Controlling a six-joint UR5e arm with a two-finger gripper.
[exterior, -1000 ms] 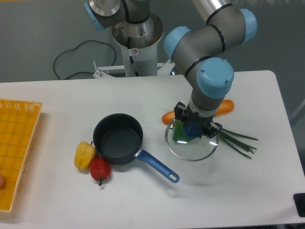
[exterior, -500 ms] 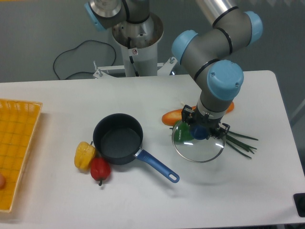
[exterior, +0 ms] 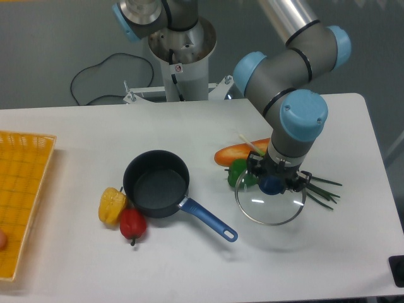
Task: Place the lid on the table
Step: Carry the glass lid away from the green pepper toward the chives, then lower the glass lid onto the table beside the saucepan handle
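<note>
While your arm's hand [exterior: 273,183] grips the dark blue knob of the one glass lid [exterior: 268,203], that lid sits low over the right half of the white worktop [exterior: 189,265]; whether its rim touches the surface cannot be told from this view. Nearest you, the front of the worktop is smooth and white, with a small dark object [exterior: 398,270] at its front right corner. One red pepper [exterior: 132,223] and one yellow pepper [exterior: 112,205] lie touching each other just left of the single dark saucepan [exterior: 156,183], whose blue handle [exterior: 208,218] points toward the front right. The pan is uncovered and well apart from the lid. At the far left edge you have one yellow mesh tray [exterior: 22,196]. Just behind the lid's left rim sits one green pepper [exterior: 237,173], and behind that one carrot [exterior: 241,151] lies crosswise, partly hidden by the arm. One bunch of green stalks [exterior: 322,188] fans out to the right of the lid, near its rim. The grey and light blue arm [exterior: 287,76] bends down from above, its wrist directly over the knob. At the back edge stands the arm's round metal base [exterior: 180,53], with one black cable [exterior: 101,79] looped over the grey floor behind the worktop.
</note>
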